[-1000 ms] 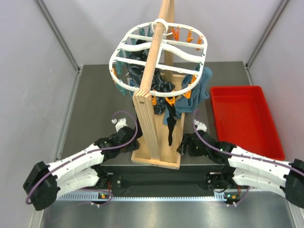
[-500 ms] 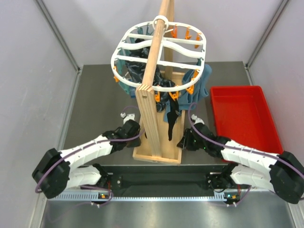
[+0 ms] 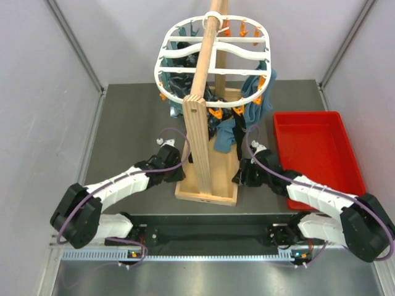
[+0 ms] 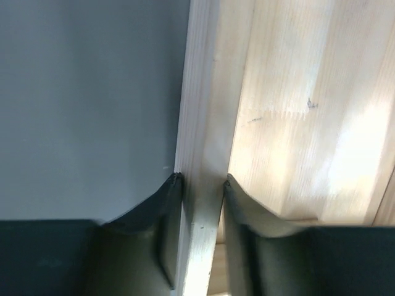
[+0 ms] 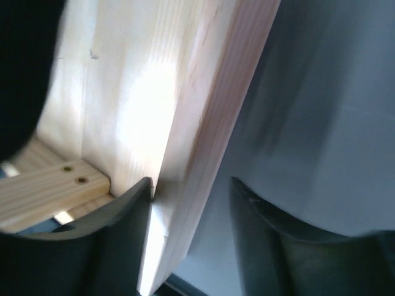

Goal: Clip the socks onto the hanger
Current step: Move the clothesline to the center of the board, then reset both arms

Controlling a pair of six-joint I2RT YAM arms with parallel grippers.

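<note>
step in hand, as judged: the wooden base (image 3: pixel 205 195) of the stand has been shifted back by both side walls and is now being let go; no sock is handled at this point. left gripper (image 4: pixel 200 182): the jaws are opening about the thin side wall, one pad at each face. right gripper (image 5: pixel 191 185): the jaws are set astride the opposite wall but are released; one pad is touching the wood, the other is held apart from it. the hanger (image 3: pixel 155 66) is seen well above and beyond both jaws, on the wooden pole (image 3: pixel 200 68), with the socks (image 3: pixel 182 79) draped under its bars; whether they are clipped cannot be told. to be done well: both jaws are to be opened enough before any lift. both walls are to be let go together, slowly, so that the base is kept flat and the hanger is not set swinging.
</note>
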